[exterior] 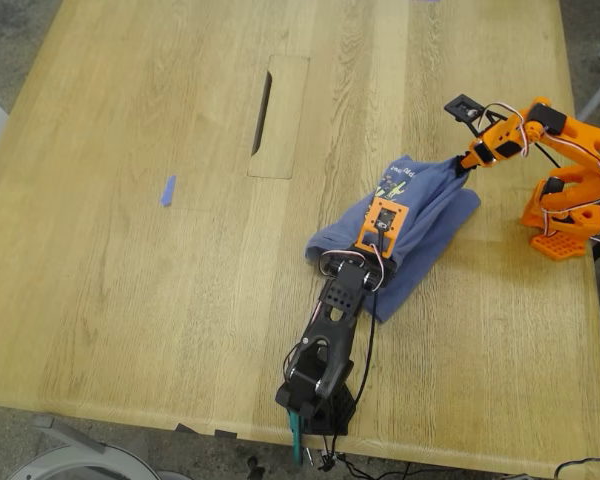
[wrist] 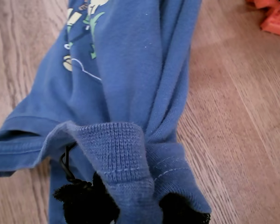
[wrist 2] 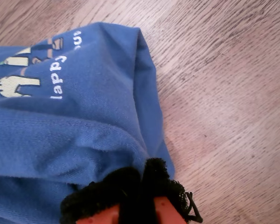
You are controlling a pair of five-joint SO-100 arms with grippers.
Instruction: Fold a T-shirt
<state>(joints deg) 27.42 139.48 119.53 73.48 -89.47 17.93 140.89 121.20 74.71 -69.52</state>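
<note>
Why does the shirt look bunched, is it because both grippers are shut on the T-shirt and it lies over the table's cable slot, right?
Not quite. The T-shirt lies clear of the cable slot, toward the exterior view's right; that view shows bare wood between them. The rest holds: my first gripper and my second gripper are both shut on cloth, as the wrist views show.

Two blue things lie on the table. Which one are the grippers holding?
The T-shirt, the large printed one, pinched by my first gripper and my second gripper. The tiny blue scrap lies alone, untouched.
</note>
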